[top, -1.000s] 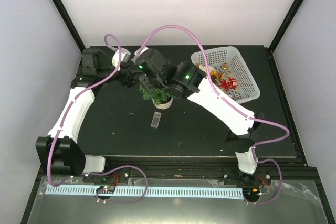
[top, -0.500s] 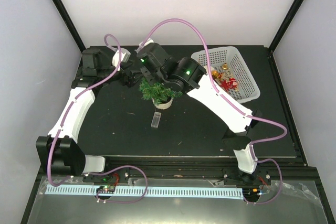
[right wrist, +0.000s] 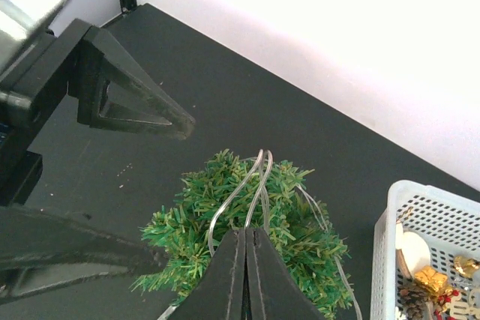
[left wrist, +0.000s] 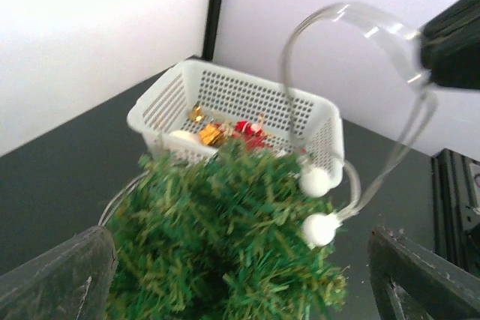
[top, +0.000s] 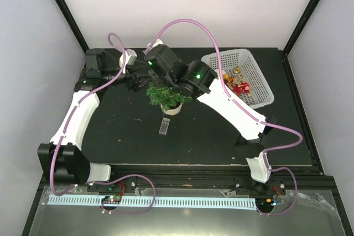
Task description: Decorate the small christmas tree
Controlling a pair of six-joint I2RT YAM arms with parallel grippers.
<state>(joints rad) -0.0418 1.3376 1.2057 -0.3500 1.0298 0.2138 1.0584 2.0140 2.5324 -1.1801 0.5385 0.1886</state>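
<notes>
Green small christmas tree (top: 166,98) upright on dark counter (top: 110,131) from above, white basket (top: 260,96) apart to its right. Left wrist: left end effector (left wrist: 240,290) spread wide, tree ahead between its fingers. Right wrist: right end effector (right wrist: 246,245) clenched on clear wire (right wrist: 255,185) over treetop.

White walls (top: 193,4) (evenly lit) — black table (top: 127,136), black corner posts (top: 65,12).

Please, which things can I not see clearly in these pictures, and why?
Top view: where the right end effector grips the wire, hidden under its wrist.
Wrist views: base of the tree, covered by branches.
Right wrist view: basket, cut off by the edge.
Top view: clear piece near the tree, too small to identify.
</notes>
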